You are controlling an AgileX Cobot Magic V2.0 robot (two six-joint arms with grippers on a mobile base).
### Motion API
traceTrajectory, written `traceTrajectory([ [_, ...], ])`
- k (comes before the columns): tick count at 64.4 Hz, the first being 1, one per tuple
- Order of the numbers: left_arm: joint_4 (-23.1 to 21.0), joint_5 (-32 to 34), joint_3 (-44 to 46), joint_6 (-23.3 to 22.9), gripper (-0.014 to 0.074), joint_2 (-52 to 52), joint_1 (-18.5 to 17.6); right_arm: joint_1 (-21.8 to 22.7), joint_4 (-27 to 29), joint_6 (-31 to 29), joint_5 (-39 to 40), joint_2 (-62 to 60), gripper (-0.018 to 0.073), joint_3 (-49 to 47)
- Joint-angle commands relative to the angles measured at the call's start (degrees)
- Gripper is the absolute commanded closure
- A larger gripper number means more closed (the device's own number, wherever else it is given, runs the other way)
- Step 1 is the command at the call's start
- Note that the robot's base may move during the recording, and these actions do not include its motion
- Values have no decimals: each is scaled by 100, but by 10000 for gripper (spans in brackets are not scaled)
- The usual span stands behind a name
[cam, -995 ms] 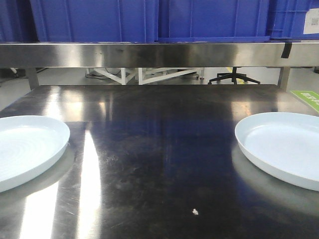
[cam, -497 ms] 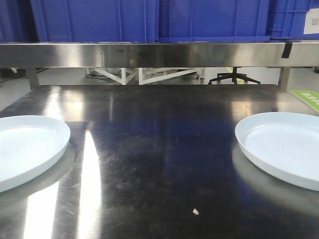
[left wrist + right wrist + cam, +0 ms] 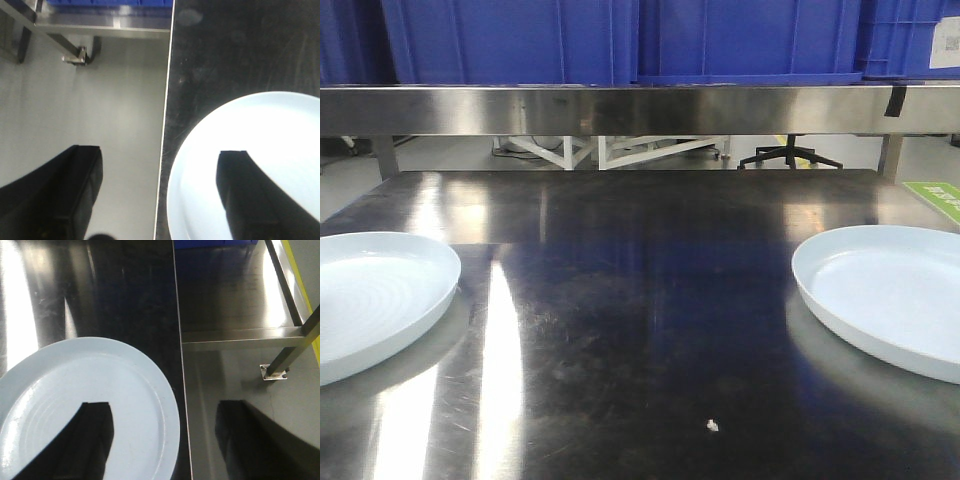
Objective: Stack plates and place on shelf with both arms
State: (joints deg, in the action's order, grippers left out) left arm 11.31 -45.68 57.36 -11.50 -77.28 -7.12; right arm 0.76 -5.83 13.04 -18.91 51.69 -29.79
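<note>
Two white plates lie flat on the steel table [image 3: 640, 300]: one with faint concentric ridges at the left edge [image 3: 370, 300], one at the right edge [image 3: 890, 295]. Neither gripper shows in the front view. In the left wrist view my left gripper [image 3: 159, 151] is open, straddling the left plate's [image 3: 270, 130] outer rim and the table edge, one finger [image 3: 250, 195] above the plate, the other [image 3: 75, 190] over the floor. My right gripper [image 3: 164, 404] is open in the same way across the right plate's [image 3: 65, 375] outer rim. The steel shelf [image 3: 640, 108] spans the back.
Blue crates [image 3: 520, 40] fill the top of the shelf. A small white crumb [image 3: 711, 425] lies near the table's front middle. Beyond the table I see an office chair base [image 3: 790, 155] and a green floor mark [image 3: 935, 195].
</note>
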Motion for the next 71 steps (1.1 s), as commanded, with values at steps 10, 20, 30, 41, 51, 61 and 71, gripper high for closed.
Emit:
traceTrajectory([
  [10,44,286,202,-76,70,-423,76,-5,-82,-55,364,-31,20,-223],
  [20,-38,109,190,-76,70,-548,167,-5,-82,-55,331,-31,20,-223],
  [30,-52,75,29,-76,70,-548,167,-5,-82,-55,331,-31,20,-223],
  [41,-60,266,-304,-76,70,-548,167,-5,-82,-55,331,-31,20,-223],
  [51,-141,490,-478,-76,70,-548,167,-5,-82,-55,331,-31,20,-223],
  [61,-141,668,-535,-76,70,-548,167,-5,-82,-55,331,-31,20,-223],
  [71,-141,680,-545,-76,70,-548,167,-5,-82,-55,331,-31,20,-223],
])
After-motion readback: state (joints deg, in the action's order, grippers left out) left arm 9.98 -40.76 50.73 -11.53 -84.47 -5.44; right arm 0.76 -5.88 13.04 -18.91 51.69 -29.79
